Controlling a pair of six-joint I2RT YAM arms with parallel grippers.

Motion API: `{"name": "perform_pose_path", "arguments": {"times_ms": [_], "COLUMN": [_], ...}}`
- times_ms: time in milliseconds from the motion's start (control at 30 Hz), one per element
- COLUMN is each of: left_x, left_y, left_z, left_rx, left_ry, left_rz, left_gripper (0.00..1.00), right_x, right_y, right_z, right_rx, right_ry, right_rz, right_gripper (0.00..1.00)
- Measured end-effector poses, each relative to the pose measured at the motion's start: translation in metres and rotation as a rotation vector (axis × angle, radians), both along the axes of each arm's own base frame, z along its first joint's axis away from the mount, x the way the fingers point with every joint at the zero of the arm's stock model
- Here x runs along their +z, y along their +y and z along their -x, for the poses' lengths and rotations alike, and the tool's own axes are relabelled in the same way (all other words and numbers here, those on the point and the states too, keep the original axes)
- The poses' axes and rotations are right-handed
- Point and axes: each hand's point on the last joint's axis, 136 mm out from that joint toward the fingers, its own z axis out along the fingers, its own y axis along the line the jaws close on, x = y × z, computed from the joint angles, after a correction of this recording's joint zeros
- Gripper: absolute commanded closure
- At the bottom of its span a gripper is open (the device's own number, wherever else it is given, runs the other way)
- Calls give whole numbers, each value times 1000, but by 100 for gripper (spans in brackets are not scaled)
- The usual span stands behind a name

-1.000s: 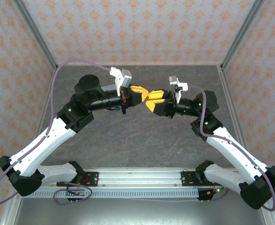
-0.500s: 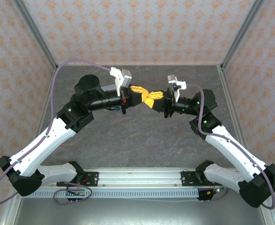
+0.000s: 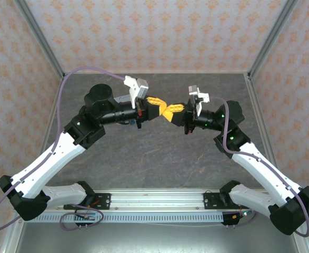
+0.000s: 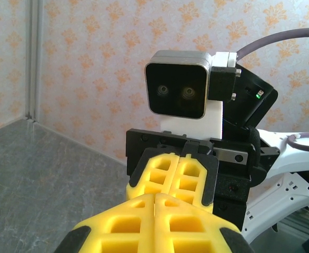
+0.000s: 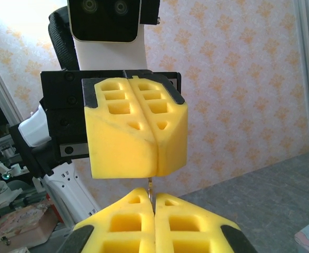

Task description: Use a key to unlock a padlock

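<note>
The right gripper (image 5: 154, 203), yellow fingers pressed together, pinches a thin dark metal key (image 5: 150, 186) standing up from its tips. Just beyond, the key's end reaches the left gripper (image 5: 157, 158), fingers closed flush, above the grey stone-patterned table (image 3: 159, 158).

Counted over the one grey bench (image 3: 159, 153): two white-and-black arms (image 3: 65, 153), both mine; two claws, my left claw (image 3: 162, 105) and my right claw (image 3: 169, 111); four yellow fingers (image 5: 136, 132), two to each claw; two wrist cameras (image 4: 176, 84); two purple cables (image 3: 91, 69); one thin key (image 5: 150, 185), a sliver at my right fingertips.
</note>
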Motion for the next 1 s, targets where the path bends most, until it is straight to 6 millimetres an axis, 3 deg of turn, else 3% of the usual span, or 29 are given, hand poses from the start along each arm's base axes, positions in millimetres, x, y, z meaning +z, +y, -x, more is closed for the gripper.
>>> {"name": "perform_pose_path", "arguments": {"times_ms": [67,200,467,700,1000], "left_x": [-2,-2,-2,-3,-6], "left_y": [0,0,0,0,0], "left_z": [1,0,1,1,1], "left_rx": [-3,-2,-4,-4,-2], "left_ry": [6,2,-1,-8,-2], "left_rz": [-5,-6,-11,-14,-27], "left_gripper": [100,100,100,100,100], "right_x": [-3,-8,-7,-4,3], "right_y": [0,-1,-2,-3,-17], "right_z": [-1,-2,0,0,5], "right_rx": [-9,-19,-22,-26,-62], "right_ry": [-5,4,5,-5,-15], "right_rz": [12,30,32,30,26], "right_gripper": [71,62,56,43,41]}}
